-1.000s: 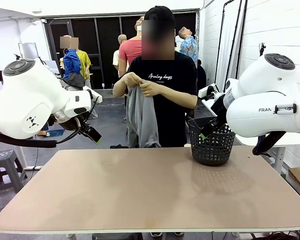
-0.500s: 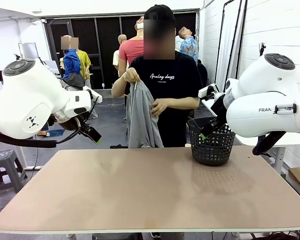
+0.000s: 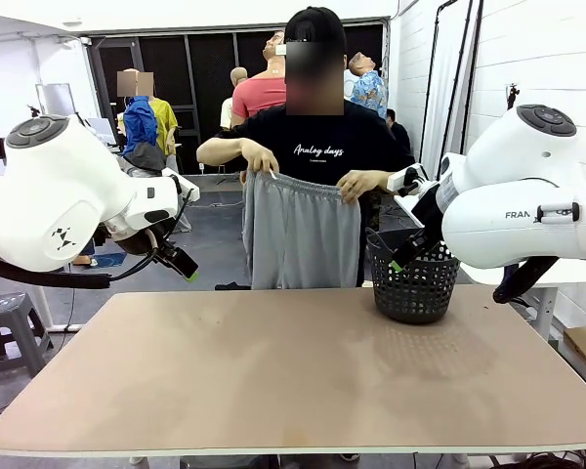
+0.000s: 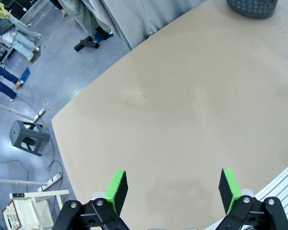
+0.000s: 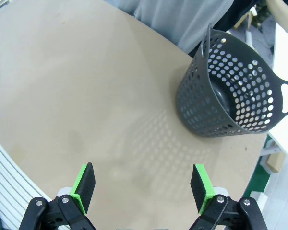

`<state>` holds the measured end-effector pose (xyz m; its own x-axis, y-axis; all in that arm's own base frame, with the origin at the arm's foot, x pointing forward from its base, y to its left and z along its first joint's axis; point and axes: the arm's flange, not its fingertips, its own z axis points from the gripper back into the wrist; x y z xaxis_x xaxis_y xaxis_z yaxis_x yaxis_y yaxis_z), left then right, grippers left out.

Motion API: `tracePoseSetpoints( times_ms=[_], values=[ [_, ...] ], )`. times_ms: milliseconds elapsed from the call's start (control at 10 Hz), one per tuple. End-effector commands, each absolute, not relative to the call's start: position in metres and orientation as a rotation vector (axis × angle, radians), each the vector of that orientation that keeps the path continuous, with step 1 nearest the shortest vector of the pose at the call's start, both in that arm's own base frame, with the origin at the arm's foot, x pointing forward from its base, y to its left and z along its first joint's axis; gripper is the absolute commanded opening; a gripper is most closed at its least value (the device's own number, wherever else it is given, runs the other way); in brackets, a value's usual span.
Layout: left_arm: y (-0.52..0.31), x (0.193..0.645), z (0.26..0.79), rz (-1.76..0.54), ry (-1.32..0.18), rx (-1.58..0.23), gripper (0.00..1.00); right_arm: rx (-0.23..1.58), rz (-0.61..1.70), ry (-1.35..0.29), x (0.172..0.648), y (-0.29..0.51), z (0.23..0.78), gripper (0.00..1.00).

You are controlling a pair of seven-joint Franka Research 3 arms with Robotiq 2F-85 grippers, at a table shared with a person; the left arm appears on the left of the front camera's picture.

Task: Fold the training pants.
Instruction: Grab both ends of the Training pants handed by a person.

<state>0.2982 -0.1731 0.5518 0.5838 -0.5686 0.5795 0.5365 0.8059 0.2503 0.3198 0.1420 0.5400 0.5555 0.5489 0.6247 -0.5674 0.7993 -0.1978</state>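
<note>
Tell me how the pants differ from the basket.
The pants are light grey cloth; the basket is black and perforated. The pants hang from the person's hands beyond the table; the basket stands on it. The pants spread wider than the basket. Both are at the far side.

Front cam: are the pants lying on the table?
No, the person holds the training pants up in the air, hanging beyond the table's far edge.
</note>
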Motion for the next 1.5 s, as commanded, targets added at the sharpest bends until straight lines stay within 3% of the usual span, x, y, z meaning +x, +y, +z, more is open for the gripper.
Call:
tracePoseSetpoints(
  times_ms=[0, 1400],
  values=[
    [-0.1709, 0.2998, 0.5514, -0.666, -0.692, 0.055, 1.0, 0.03, 0.658, -0.727, 0.3203, 0.1409, 0.5399, 1.0],
    [-0.1709, 0.2998, 0.5514, -0.666, -0.692, 0.055, 1.0, 0.03, 0.658, -0.727, 0.3203, 0.1409, 0.5399, 1.0]
  ],
)
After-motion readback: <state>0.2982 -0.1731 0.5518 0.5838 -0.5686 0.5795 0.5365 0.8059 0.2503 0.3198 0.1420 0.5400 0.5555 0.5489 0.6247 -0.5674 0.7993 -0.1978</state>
